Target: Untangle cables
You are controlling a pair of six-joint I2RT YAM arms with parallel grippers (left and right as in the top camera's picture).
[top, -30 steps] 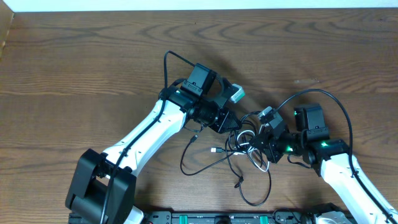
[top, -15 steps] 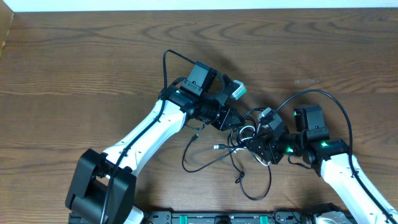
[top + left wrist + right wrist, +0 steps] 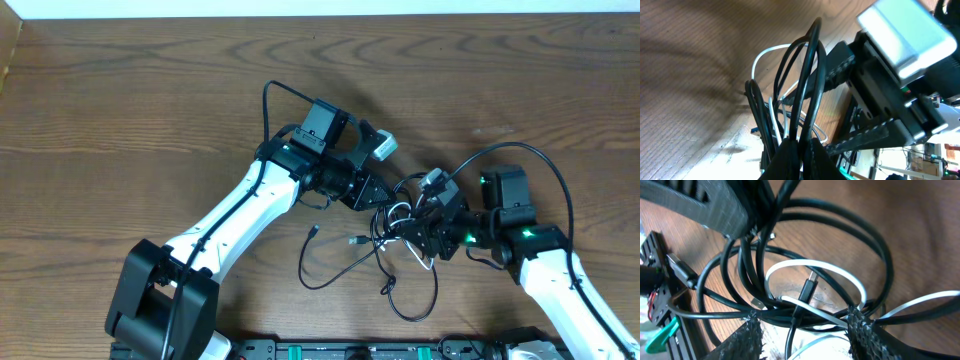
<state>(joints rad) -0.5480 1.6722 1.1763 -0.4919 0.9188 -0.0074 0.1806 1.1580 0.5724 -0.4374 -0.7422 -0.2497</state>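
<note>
Cables (image 3: pixel 395 235) lie knotted on the table (image 3: pixel 150 100) between my wrists. My right gripper (image 3: pixel 806 322) has just spread open and grips nothing now. My left gripper (image 3: pixel 801 147) stays clamped on black strands, so the loops can loosen.

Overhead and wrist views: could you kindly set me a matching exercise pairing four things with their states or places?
1 left gripper
2 right gripper
3 white cable
4 loose plug end

A open
B on the table, left of the knot
C shut on black cables
D looped inside the knot

Pairs: 1-C, 2-A, 3-D, 4-B
</note>
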